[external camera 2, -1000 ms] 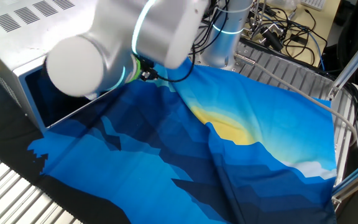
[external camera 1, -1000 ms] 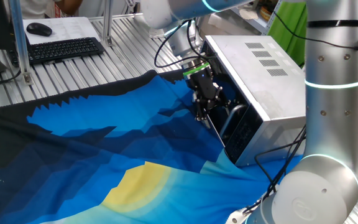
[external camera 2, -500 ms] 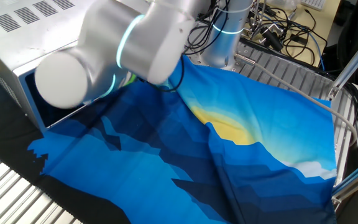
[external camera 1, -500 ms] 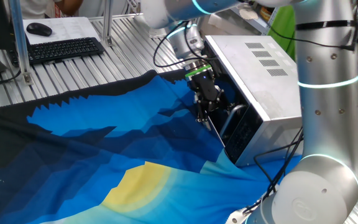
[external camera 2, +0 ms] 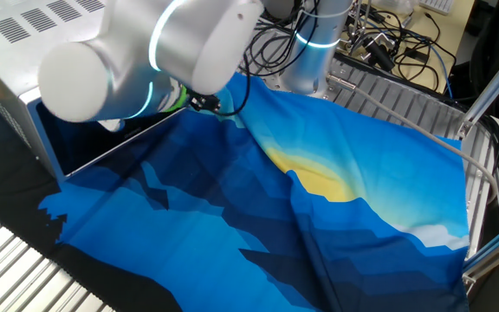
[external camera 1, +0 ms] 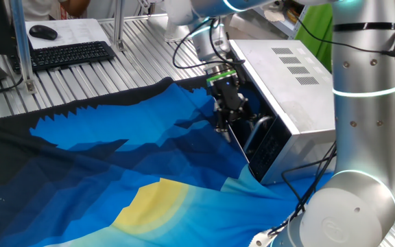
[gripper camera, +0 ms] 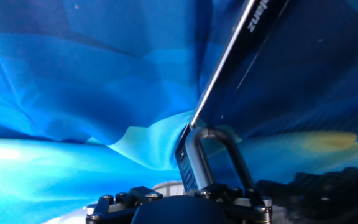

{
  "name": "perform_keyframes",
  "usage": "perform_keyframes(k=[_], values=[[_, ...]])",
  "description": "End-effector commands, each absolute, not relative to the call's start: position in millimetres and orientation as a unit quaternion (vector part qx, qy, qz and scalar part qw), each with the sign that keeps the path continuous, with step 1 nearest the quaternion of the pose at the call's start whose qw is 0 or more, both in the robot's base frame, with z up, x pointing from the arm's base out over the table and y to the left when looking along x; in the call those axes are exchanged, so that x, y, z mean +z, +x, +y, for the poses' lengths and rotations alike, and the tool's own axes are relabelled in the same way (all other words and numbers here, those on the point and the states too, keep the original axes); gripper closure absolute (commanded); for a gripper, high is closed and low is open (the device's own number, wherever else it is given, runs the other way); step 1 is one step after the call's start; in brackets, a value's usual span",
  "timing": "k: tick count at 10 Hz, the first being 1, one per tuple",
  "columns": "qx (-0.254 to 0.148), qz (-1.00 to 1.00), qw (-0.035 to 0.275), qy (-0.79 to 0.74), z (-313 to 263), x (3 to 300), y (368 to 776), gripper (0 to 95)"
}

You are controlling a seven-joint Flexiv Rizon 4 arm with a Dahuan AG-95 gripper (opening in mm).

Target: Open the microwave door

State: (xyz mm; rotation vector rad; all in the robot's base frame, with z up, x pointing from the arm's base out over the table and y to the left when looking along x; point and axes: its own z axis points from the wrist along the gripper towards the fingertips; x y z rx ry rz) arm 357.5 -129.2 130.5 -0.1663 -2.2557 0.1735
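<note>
Silver-grey and boxy, the microwave (external camera 1: 290, 89) sat at the edge of the surface (external camera 1: 81, 82), beside a blue printed cloth (external camera 1: 115, 171). Its door (external camera 1: 252, 140), dark glass with a curved silver handle (external camera 1: 254, 130), stood closed. The gripper (external camera 1: 223, 127) hung just beside the handle, jaws spread, holding nothing. In the hand view the handle (gripper camera: 213, 155) rose close ahead; white lettering on the door (gripper camera: 291, 68) was cut off and could not be read. A keyboard (external camera 1: 67, 53) and mouse (external camera 1: 43, 31) lay close together.
</note>
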Motion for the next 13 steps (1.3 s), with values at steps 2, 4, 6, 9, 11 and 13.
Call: perform_keyframes(k=[2,4,6,9,11,13], values=[[0.050,-0.895,0.428,-0.113,-118.7,132.6,349.7,19.0],[0.068,-0.897,0.427,-0.089,-118.4,131.9,350.9,19.0],[0.070,-0.895,0.432,-0.085,-118.2,131.9,351.7,19.0],[0.076,-0.891,0.442,-0.074,-116.2,136.8,366.0,19.0],[0.102,-0.886,0.448,-0.053,-116.0,138.7,369.4,19.0],[0.108,-0.884,0.454,-0.042,-116.1,139.0,369.5,19.0]])
